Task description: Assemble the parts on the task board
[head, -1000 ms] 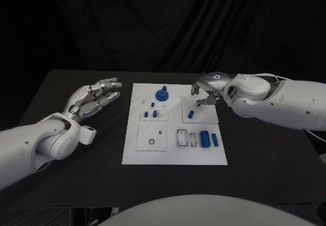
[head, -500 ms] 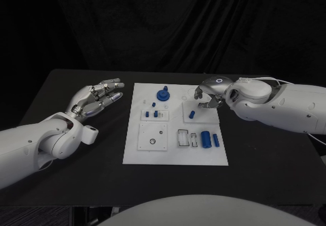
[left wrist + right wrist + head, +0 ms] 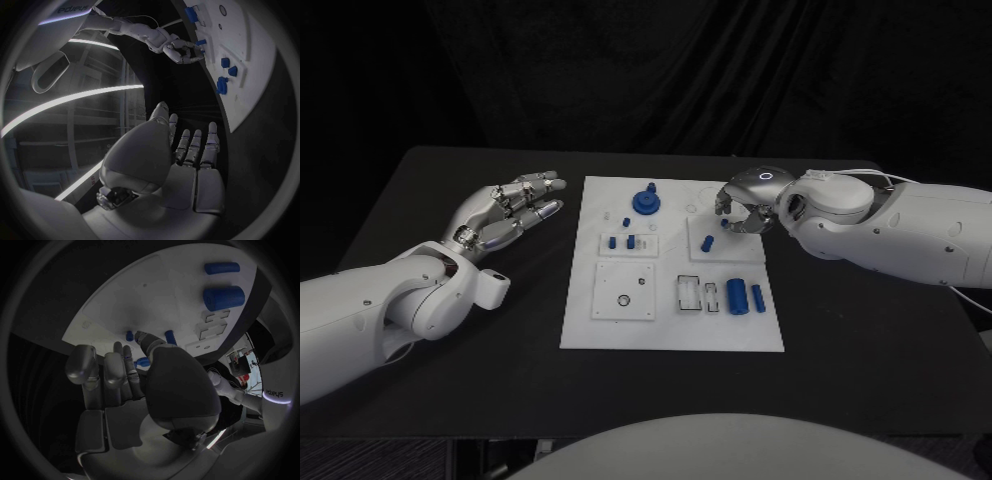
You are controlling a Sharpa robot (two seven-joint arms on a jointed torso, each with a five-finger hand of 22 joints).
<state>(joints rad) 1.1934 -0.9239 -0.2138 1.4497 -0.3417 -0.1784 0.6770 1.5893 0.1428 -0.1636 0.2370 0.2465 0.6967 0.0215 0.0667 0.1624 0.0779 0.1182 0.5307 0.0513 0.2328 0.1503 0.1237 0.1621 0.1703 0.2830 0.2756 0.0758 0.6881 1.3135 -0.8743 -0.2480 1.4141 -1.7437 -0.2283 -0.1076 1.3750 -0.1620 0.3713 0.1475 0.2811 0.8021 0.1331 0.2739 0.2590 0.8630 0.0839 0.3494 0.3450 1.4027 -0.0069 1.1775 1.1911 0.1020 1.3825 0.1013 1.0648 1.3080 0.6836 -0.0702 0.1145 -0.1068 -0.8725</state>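
The white task board (image 3: 672,325) lies in the middle of the black table. It carries a blue knob-shaped part (image 3: 646,201) at its far end, small blue pegs (image 3: 620,240), a single blue peg (image 3: 708,242) and two blue cylinders (image 3: 744,296). My right hand (image 3: 744,208) hovers over the board's far right corner, just beyond the single peg. Its fingers (image 3: 119,365) are curled in, and I see nothing held between them. My left hand (image 3: 509,210) hangs over the table left of the board, fingers spread and empty, as its wrist view (image 3: 187,150) also shows.
A framed rectangular slot (image 3: 689,291) sits next to the cylinders. A square plate with a small hole (image 3: 623,291) fills the board's near left part. Bare black tabletop (image 3: 877,340) surrounds the board on all sides.
My right hand has drawn back slightly to the right from the single peg and turned at the wrist, fingers still curled. The left hand has barely shifted. The peg stays in place.
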